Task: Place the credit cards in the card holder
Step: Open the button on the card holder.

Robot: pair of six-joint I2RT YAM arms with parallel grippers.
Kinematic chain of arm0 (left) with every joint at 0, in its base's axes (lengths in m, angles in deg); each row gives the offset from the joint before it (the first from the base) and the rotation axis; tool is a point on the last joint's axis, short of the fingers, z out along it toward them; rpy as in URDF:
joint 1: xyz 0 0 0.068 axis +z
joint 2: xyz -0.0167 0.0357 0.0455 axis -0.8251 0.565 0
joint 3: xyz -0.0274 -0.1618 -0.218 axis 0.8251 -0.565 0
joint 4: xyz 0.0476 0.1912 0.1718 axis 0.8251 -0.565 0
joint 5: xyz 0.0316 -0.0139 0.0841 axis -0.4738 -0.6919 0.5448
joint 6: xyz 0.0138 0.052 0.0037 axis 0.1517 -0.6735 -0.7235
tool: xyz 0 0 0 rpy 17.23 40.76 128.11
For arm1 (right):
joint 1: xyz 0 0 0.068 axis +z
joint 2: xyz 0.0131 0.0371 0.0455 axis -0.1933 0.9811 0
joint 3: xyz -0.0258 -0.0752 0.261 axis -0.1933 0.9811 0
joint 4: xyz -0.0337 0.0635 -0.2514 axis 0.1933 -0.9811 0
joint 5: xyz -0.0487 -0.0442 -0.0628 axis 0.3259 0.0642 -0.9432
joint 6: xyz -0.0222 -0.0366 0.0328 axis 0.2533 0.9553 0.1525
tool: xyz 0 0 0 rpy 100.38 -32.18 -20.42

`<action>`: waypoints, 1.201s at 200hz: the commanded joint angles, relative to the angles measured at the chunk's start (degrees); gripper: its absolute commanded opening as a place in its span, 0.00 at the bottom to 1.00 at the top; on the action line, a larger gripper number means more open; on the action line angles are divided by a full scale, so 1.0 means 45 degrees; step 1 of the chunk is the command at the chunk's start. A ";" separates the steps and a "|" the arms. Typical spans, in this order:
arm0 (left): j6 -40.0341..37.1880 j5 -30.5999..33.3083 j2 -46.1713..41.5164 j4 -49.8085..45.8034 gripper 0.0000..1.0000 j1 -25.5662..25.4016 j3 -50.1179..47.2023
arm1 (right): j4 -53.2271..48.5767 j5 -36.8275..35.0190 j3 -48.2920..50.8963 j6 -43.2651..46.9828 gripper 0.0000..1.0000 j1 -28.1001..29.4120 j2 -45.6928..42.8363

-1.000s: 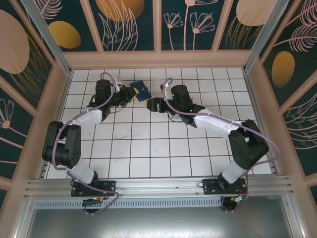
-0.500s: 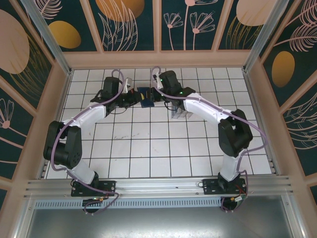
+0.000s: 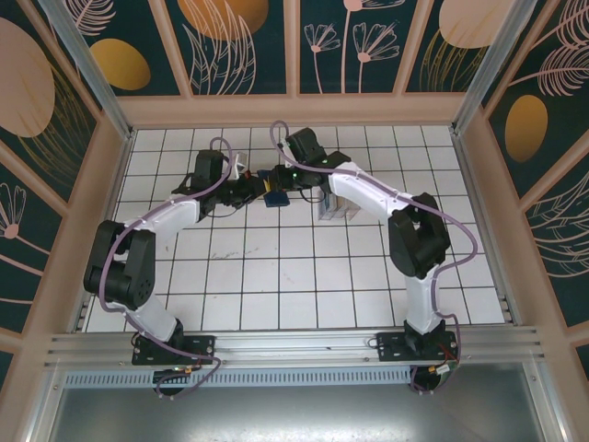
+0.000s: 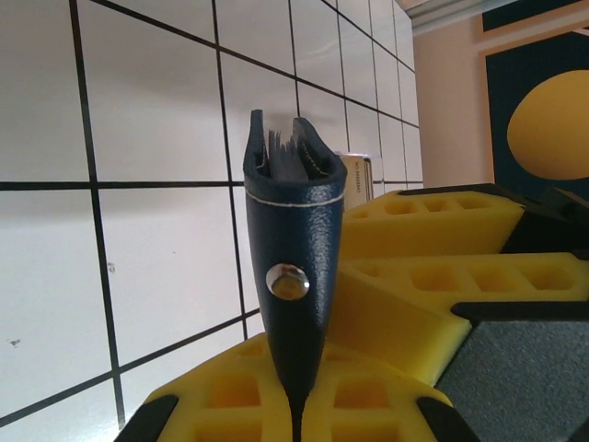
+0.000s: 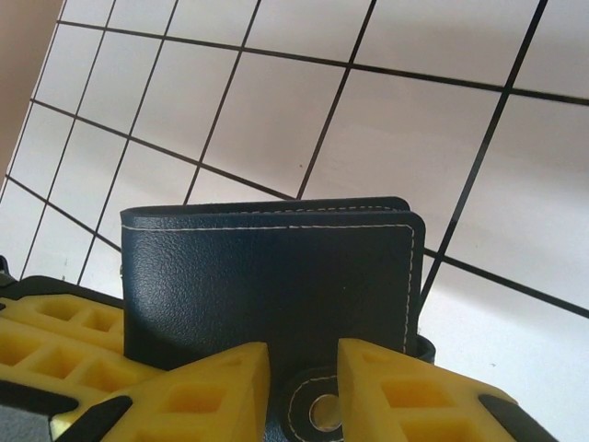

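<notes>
Overhead view, left to right. The left gripper (image 3: 248, 191) reaches in from the left side of the tiled table (image 3: 276, 276) to the upper centre of the frame. Its jaws are clamped on the card holder (image 3: 270, 196), which lies between the two grippers and is held off the tiles.

In the left wrist view the card holder (image 4: 290, 230) stands edge-on out of the left gripper (image 4: 294, 405). It is pinched at its lower end, and its gaping pocket edge points to the top of the frame, away from the jaws.

In the right wrist view the card holder (image 5: 267, 276) shows its broad, stitched face folded shut, with its long axis running across the frame. The right gripper (image 5: 304, 387) meets it from below. Its jaws are narrow and flank the clasp tab (image 5: 322, 410), but they do not yet pinch the tab.

Overhead, the right gripper (image 3: 281, 177) touches the holder from the right. A pale, rack-like thing (image 3: 333, 207) stands just beyond it on the table, too small to tell whether it holds the credit cards.

Judgement: the holder is steadied by the left arm and not yet opened. The coming move probably turns on the tab lying directly between the right jaws. The right arm is also the nearer one to the rack.
</notes>
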 commanded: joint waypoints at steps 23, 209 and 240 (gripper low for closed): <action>0.0063 -0.0913 -0.0028 0.1249 0.00 -0.0107 0.0087 | -0.1688 0.0247 -0.0891 -0.0304 0.28 0.0045 0.0921; -0.1202 0.0811 -0.0065 0.0259 0.00 -0.0112 -0.1272 | -0.1714 -0.0684 0.1109 0.0037 0.00 -0.0394 -0.0814; -0.1433 0.0859 0.0035 0.0264 0.00 -0.0099 -0.2129 | -0.0427 0.2150 0.2394 0.0413 0.00 -0.0279 -0.1549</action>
